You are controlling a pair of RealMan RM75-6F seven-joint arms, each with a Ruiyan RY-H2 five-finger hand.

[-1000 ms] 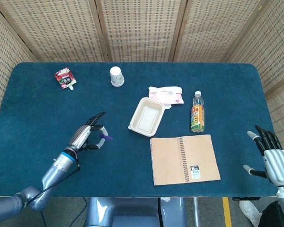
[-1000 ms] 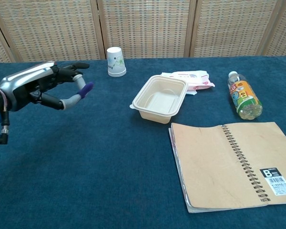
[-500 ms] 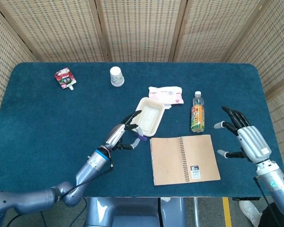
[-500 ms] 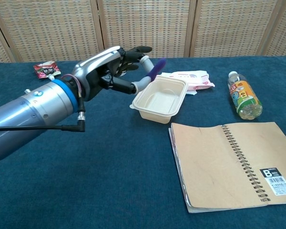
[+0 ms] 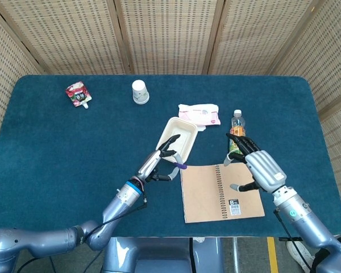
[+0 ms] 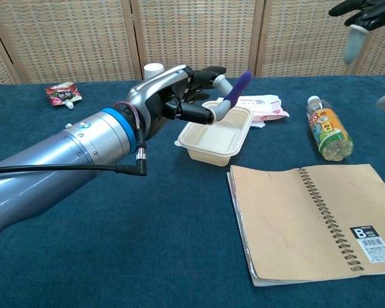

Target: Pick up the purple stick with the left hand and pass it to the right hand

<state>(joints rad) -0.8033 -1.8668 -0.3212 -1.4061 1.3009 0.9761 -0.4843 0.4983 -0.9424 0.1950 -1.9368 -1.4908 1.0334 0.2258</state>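
The purple stick (image 6: 239, 86) is short and violet, and my left hand (image 6: 191, 95) pinches it between thumb and a finger, raised above the table. In the head view the stick (image 5: 179, 165) shows just left of the notebook's top corner, at the tips of my left hand (image 5: 159, 161). My right hand (image 5: 258, 165) is lifted over the notebook's right side, fingers spread, holding nothing, well apart from the stick. In the chest view only the fingertips (image 6: 362, 14) of that hand show at the top right corner.
A spiral notebook (image 5: 221, 191) lies open at the front. A beige takeaway box (image 5: 175, 140) sits beside my left hand. A drink bottle (image 5: 236, 135), a wipes pack (image 5: 200, 113), a paper cup (image 5: 140, 91) and a red pouch (image 5: 78, 94) lie farther back.
My left hand has carried the stick rightward from the table's left side to the notebook's edge. My right hand rose from the front right corner and moved left over the notebook.
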